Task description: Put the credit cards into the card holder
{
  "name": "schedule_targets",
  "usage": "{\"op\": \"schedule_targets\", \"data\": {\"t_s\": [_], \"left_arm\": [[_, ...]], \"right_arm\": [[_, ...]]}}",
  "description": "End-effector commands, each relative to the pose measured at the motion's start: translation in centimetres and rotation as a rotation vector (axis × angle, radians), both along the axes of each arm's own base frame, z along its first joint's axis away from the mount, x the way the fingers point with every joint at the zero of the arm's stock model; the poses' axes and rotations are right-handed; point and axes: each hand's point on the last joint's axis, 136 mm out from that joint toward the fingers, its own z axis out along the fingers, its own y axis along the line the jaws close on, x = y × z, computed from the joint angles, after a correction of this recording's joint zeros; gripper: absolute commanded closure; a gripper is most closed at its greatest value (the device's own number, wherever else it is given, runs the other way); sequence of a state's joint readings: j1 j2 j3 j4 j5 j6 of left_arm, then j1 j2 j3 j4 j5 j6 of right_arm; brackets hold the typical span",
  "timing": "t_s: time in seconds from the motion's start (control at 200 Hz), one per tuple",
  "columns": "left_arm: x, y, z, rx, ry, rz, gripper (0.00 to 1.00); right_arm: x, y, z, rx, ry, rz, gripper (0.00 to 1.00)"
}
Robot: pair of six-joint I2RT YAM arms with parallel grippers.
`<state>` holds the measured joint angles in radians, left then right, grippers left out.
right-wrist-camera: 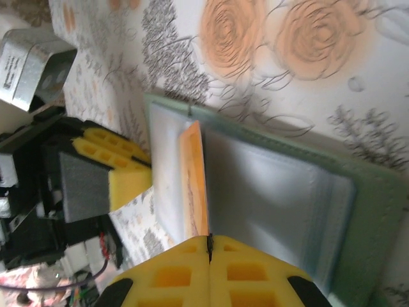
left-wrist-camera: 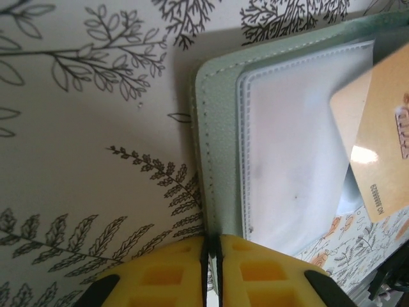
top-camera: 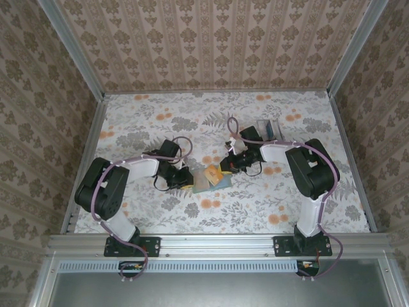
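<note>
The card holder [top-camera: 199, 185] lies open on the flowered table, grey-green outside with pale clear pockets inside [left-wrist-camera: 287, 141]. My left gripper [top-camera: 189, 180] is shut on its left cover edge [left-wrist-camera: 213, 246]. My right gripper [top-camera: 225, 167] is shut on an orange credit card [right-wrist-camera: 193, 185] and holds it edge-on over the holder's pockets [right-wrist-camera: 275, 192]. In the left wrist view the card [left-wrist-camera: 383, 147] slants over the right side of the pocket. The left gripper's yellow fingers [right-wrist-camera: 118, 182] sit at the holder's far edge in the right wrist view.
A small grey open box with something blue in it stands at the back right behind the right arm. Patterned walls [top-camera: 204, 38] close in the table on three sides. A metal rail [top-camera: 217, 242] runs along the near edge.
</note>
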<state>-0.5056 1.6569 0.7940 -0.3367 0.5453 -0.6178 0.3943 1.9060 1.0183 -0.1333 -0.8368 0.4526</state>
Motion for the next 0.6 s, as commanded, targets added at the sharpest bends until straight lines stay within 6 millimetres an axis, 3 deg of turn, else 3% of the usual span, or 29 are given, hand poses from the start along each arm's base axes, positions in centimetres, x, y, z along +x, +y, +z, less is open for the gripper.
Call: {"op": "schedule_targets", "data": {"t_s": [0.0, 0.15, 0.385, 0.595], "left_arm": [[-0.5, 0.0, -0.8, 0.030, 0.029, -0.007, 0.87], [-1.0, 0.0, -1.4, 0.031, 0.036, -0.014, 0.88], [-1.2, -0.7, -1.2, 0.023, 0.031, -0.021, 0.89], [-1.4, -1.1, -1.4, 0.015, 0.035, -0.024, 0.90]], "right_arm": [[1.1, 0.0, 0.0, -0.020, -0.081, -0.073, 1.00], [0.7, 0.2, -0.7, -0.058, -0.151, -0.135, 1.00], [0.6, 0.3, -0.3, -0.079, -0.244, -0.233, 1.00], [-0.2, 0.6, -0.7, -0.079, -0.248, -0.320, 1.00]]}}
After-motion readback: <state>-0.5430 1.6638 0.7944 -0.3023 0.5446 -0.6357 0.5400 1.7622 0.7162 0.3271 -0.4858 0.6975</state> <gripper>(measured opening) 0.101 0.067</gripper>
